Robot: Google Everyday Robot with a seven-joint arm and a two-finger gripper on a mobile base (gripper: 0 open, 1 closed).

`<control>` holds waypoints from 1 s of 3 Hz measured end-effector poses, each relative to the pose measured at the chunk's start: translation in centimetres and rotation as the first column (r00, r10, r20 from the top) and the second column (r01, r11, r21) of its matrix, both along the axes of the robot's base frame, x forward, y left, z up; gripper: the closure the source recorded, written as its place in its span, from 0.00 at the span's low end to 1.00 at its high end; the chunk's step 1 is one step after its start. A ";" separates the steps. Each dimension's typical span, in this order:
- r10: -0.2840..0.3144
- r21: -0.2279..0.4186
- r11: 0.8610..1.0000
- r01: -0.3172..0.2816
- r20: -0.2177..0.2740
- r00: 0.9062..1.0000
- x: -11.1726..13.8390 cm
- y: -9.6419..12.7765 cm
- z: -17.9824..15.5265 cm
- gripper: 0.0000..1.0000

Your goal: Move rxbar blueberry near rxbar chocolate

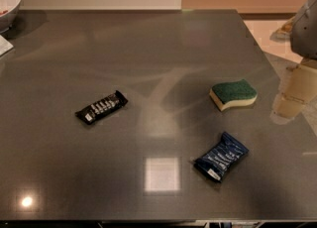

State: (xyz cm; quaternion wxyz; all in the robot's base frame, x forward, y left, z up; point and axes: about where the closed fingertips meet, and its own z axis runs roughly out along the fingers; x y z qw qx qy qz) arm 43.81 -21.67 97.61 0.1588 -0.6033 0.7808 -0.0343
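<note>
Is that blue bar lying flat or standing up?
Flat: rxbar blueberry lies label-up on the table; the gripper hangs apart at the right edge.

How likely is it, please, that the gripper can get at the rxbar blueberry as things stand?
Probably yes. The gripper is at the table's right edge, and the rxbar blueberry lies flat in the open, nearer the camera and to its left in the view. The sponge lies apart from it, and nothing covers the bar.

Glossy dark grey desk [74,167] with pale reflections. Left of centre, the chocolate bar [101,107] is black with white lettering. Lower right, the blueberry bar [221,156] is dark blue, lettered white. Sponge [233,94]: green over pale yellow. At the right edge, the gripper [292,95] is cream below grey
</note>
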 end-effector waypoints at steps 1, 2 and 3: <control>0.004 -0.002 1.000 -0.004 0.004 1.000 0.0 0.1 0.1 0.00; 0.096 0.002 0.995 -0.096 -0.016 0.995 0.2 1.8 -0.5 0.00; 0.249 -0.002 0.968 -0.250 -0.057 0.967 -0.4 4.5 -2.6 0.00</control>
